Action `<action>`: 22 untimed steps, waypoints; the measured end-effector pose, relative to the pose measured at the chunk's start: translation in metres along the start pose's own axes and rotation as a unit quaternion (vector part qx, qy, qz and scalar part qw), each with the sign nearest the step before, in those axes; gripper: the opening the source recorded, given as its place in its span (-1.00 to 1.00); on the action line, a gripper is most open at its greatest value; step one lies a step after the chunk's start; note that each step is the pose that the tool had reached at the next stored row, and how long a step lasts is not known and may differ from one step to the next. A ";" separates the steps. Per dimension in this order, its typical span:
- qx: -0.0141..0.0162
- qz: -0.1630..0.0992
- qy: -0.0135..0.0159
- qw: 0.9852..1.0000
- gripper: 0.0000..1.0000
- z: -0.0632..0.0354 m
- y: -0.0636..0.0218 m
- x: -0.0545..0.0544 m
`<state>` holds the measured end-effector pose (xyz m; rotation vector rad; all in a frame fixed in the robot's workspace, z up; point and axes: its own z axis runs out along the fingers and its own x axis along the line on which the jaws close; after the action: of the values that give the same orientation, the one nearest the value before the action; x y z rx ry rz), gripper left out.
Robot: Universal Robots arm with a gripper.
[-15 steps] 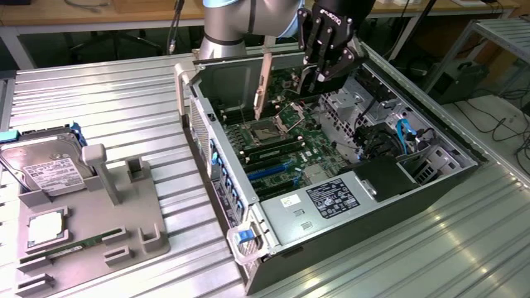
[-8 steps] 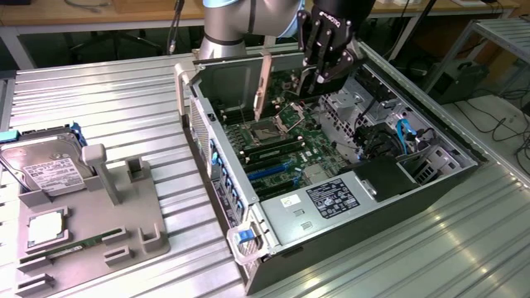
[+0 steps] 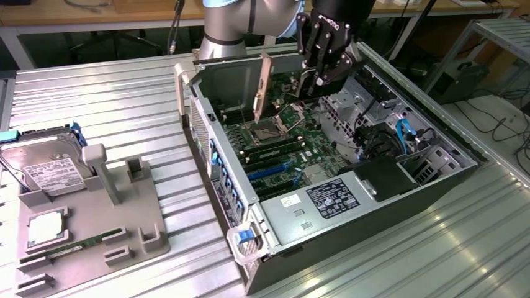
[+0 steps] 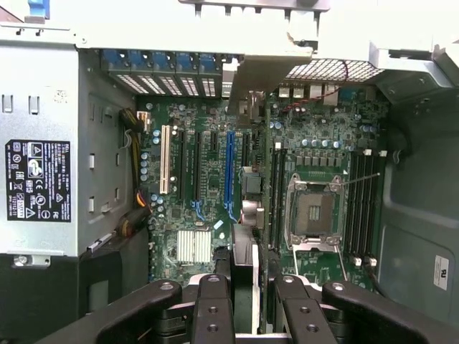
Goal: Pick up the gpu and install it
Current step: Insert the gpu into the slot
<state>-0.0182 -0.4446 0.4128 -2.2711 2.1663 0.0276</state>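
A: Which step do you have in hand here?

B: The install, by my reading. Your tool hangs over the open computer case and is clamped on the gpu, which stands on edge above the motherboard. In the wrist view the card runs edge-on from between the fingers toward the case's rear wall.

A: Where does the gpu sit against the slots?

B: Its lower edge appears just beside the blue expansion slot, not yet seated, though you cannot tell the gap exactly.

A: What does the next move call for?

B: Square alignment of edge to slot, then a straight, even press.
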 end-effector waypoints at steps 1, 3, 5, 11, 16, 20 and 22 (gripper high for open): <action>0.000 0.000 0.000 1.000 -0.44 0.0006 0.0000 0.000; 0.000 0.000 0.000 1.000 -0.44 0.0015 0.0000 0.000; 0.000 0.000 0.000 1.000 -0.44 0.0024 0.0000 0.000; 0.000 0.000 0.000 1.000 -0.44 0.0069 -0.0001 0.000; 0.000 0.000 0.000 1.000 -0.44 0.0139 -0.0001 0.000; 0.000 0.000 0.000 1.000 -0.44 0.0175 -0.0002 0.000; 0.000 0.000 0.000 1.000 -0.44 0.0190 -0.0002 0.000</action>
<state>-0.0182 -0.4446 0.3938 -2.2711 2.1662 0.0276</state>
